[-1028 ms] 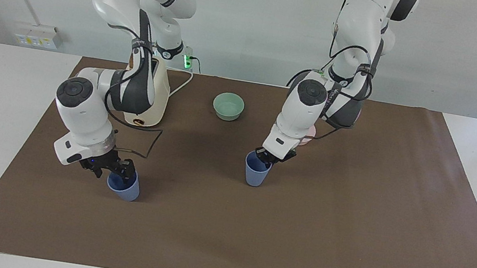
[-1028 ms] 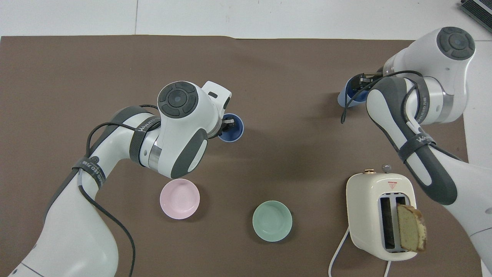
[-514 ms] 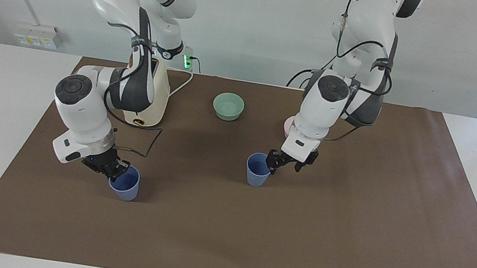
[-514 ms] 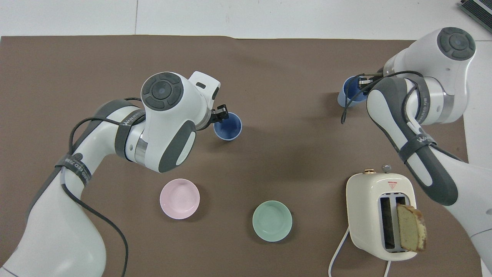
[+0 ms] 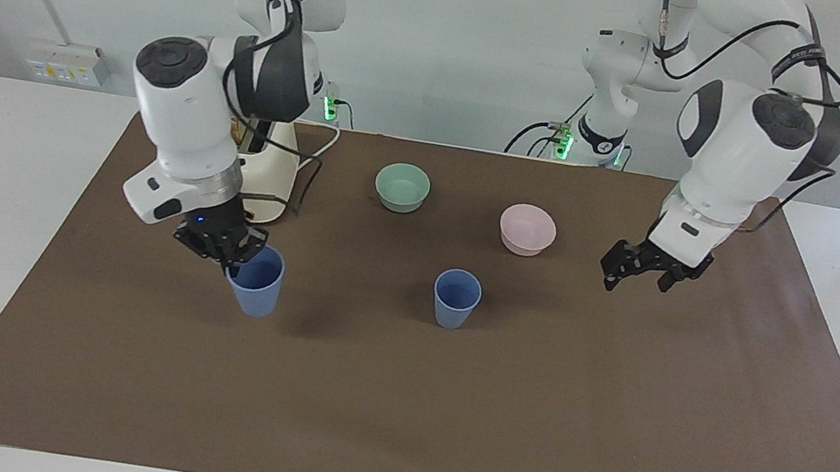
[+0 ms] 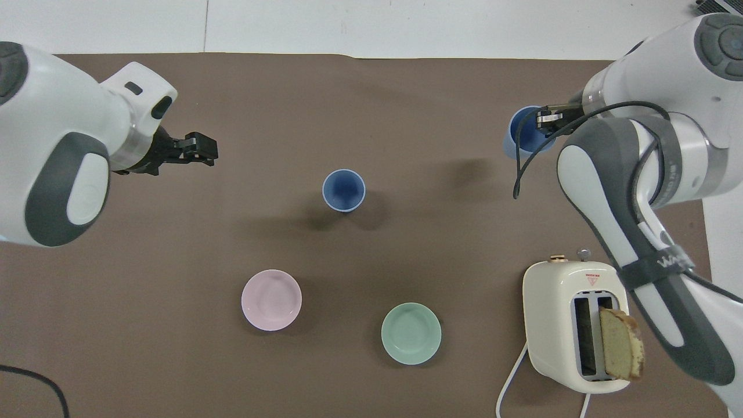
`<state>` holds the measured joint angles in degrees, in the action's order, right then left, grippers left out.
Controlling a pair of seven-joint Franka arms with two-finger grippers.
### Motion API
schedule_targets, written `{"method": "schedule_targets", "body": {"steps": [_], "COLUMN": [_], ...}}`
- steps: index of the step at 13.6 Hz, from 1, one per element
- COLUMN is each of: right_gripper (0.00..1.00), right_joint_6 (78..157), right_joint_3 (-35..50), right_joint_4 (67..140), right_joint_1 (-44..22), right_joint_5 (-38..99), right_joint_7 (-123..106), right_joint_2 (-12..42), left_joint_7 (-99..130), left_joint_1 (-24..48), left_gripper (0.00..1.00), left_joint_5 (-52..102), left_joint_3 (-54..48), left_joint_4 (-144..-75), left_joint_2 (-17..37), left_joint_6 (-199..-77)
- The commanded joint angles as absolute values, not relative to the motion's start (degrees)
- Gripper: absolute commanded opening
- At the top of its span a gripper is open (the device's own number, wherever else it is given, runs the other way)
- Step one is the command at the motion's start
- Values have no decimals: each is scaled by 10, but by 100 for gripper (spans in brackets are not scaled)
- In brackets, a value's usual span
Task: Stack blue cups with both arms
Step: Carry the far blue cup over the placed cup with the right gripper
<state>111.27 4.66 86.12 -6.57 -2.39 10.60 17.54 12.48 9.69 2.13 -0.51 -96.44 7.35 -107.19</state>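
Matte tapered blue cup (image 5: 256,288) pinched by right hand (image 5: 225,249), lifted

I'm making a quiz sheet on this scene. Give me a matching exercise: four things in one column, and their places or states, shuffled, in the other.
Things:
1. held cup
2. free cup
3. left gripper
4. bread slice

Places or states:
A. in the toaster
B. standing alone, mid-mat
C. empty, over bare mat
D. gripped by the rim in the right gripper

Pairs: 1-D, 2-B, 3-C, 4-A
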Motion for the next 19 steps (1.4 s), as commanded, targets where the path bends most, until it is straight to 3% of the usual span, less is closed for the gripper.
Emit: {"method": "schedule_targets", "body": {"steps": [1, 9, 19], "right_gripper": [0, 0, 0], "right_joint_6": [1102, 1100, 1123], "right_joint_3": [46, 51, 53], "right_joint_4": [875, 842, 779], "right_joint_1": [-132, -259, -294], "right_joint_5": [-21, -25, -31], "right_joint_7": [165, 280, 345], "right_joint_2": [152, 168, 257], "left_joint_7": [44, -40, -40], "left_joint_1": [62, 28, 35], "left_gripper": [100, 100, 100], "left_joint_5": [14, 12, 13], "left_joint_3": [-12, -11, -14], "left_joint_4": [-985, -947, -947], "left_joint_2": [29, -32, -34], "left_joint_6": [-1022, -895, -898]}}
